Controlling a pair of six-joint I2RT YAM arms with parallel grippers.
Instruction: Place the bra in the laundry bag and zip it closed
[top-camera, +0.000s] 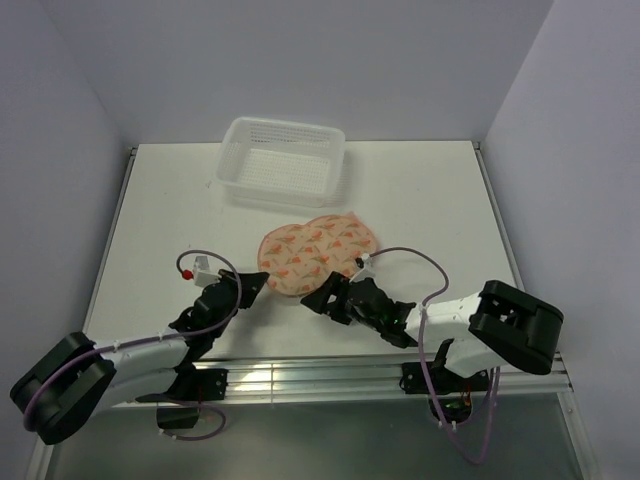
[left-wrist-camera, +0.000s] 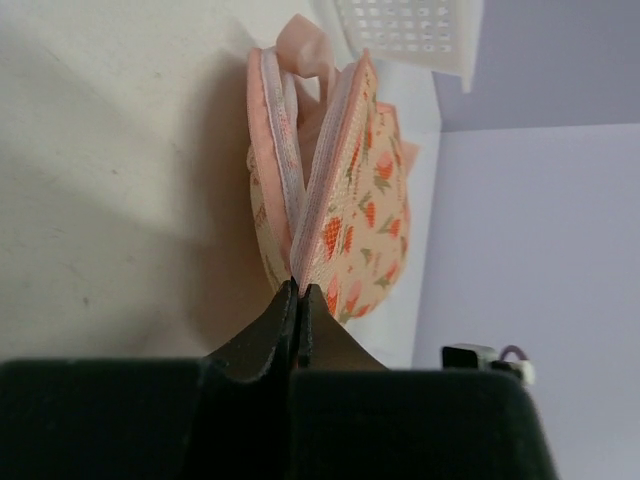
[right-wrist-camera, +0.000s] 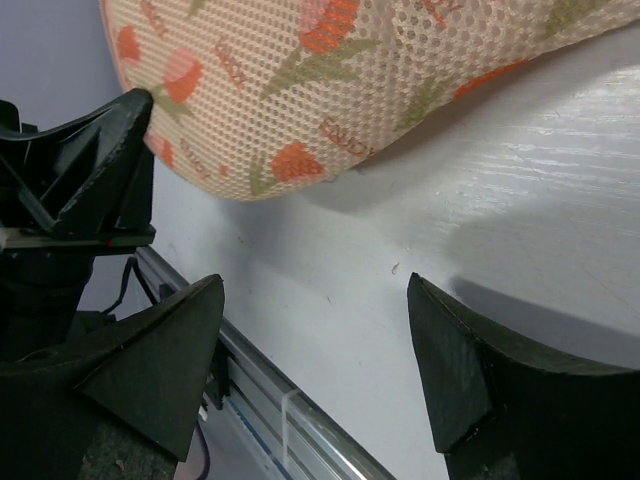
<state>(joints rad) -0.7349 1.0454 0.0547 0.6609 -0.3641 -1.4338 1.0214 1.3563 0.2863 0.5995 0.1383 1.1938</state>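
- The white table (top-camera: 420, 200) lies under both my claws and runs on ahead of them to the far wall.
- The white mesh basket (top-camera: 283, 162) stands well ahead of both claws, past the pouch, near the table's far edge.
- The laundry bag (top-camera: 318, 250) is held up off the table at its near left edge, just ahead of my claws and between them. Its near left edge is in my left claw, and its near right edge is just beyond my right claw's tips.
- My right claw (right-wrist-camera: 315, 370) is spread wide and low over bare table, holding nothing. The printed mesh of the bag hangs just ahead of it.
- My left claw (left-wrist-camera: 297, 300) is pressed together, pinching the bag's rim where the two halves meet.
- From that pinch the zip (left-wrist-camera: 290, 170) gapes apart, its teeth showing on both edges.
- A fold of pale pink fabric pokes from the far end of that gap, probably the bra (left-wrist-camera: 302, 45). I cannot tell it from the lining.
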